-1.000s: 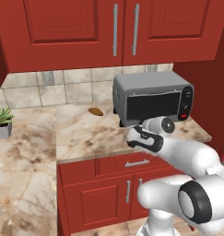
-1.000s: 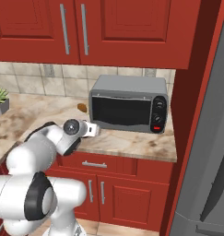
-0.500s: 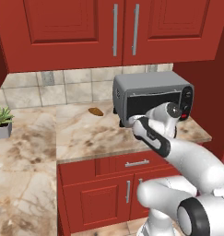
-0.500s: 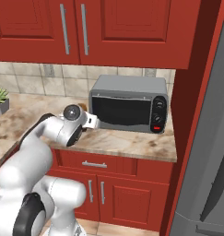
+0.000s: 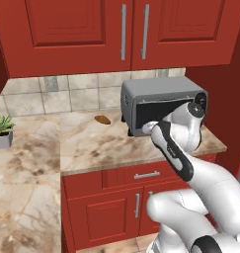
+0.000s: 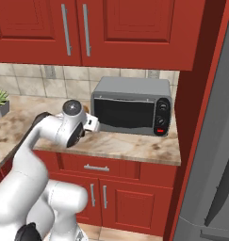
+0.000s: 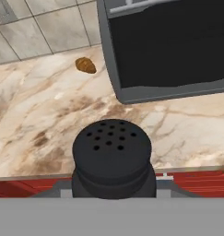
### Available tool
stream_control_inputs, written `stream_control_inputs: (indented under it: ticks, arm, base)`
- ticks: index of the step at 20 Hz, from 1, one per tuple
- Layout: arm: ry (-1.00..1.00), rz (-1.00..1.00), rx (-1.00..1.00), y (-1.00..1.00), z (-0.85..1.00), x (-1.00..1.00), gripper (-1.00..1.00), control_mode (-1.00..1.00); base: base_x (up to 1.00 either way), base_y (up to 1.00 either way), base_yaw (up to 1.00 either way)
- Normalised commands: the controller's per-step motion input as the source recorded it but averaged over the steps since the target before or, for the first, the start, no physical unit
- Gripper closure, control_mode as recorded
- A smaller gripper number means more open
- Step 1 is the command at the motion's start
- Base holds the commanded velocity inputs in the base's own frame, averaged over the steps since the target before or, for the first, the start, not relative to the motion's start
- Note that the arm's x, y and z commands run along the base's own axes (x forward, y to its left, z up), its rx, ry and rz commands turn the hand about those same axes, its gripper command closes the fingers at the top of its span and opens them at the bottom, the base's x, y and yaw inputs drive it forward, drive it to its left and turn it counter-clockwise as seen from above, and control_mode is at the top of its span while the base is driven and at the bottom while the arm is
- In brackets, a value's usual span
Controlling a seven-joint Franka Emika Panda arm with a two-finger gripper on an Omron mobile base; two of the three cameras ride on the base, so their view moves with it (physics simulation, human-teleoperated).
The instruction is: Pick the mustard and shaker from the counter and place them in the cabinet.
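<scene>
The shaker [image 7: 112,156], black with a perforated domed top, sits close in the hand view, and my gripper [image 7: 112,185] is shut on its base. It hangs above the front edge of the marbled counter [image 7: 49,115]. In the left base view my gripper [image 5: 147,129] points left, just in front of the toaster oven, mostly hidden behind my forearm. In the right base view the gripper [image 6: 93,124] is over the counter [image 6: 130,146] at the oven's left corner. The mustard is out of view.
A grey toaster oven [image 5: 161,104] [image 6: 132,106] stands at the back of the counter, right behind my hand. A small brown lump [image 5: 102,119] [image 7: 85,65] lies by the tiled wall. A potted plant [image 5: 2,131] sits at the far left. A grey fridge [image 6: 215,164] stands to the right.
My wrist has risen and rolled over, lifting the hand a little by the toaster oven's front left corner. The grip has stayed shut.
</scene>
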Motion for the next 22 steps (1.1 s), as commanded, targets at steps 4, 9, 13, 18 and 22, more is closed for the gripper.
stream_control_inputs:
  ticks: [4, 9, 13, 18, 22]
  arm:
    - [0.00, 0.05, 0.00, 0.00, 0.00, -0.82, 1.00, -1.00]
    - [0.00, 0.06, 0.00, 0.00, 0.01, -0.74, 1.00, -1.00]
    - [-0.01, 0.04, 0.00, -0.02, 0.16, -0.66, 1.00, -1.00]
    - [-0.01, 0.00, 0.00, -0.03, 0.38, -0.42, 1.00, -1.00]
    - [0.00, 0.00, 0.00, 0.00, 0.39, -0.37, 1.00, -1.00]
  base:
    - [0.00, 0.00, 0.00]
    - [0.00, 0.00, 0.00]
    - [0.00, 0.00, 0.00]
    - [0.00, 0.00, 0.00]
    - [0.00, 0.00, 0.00]
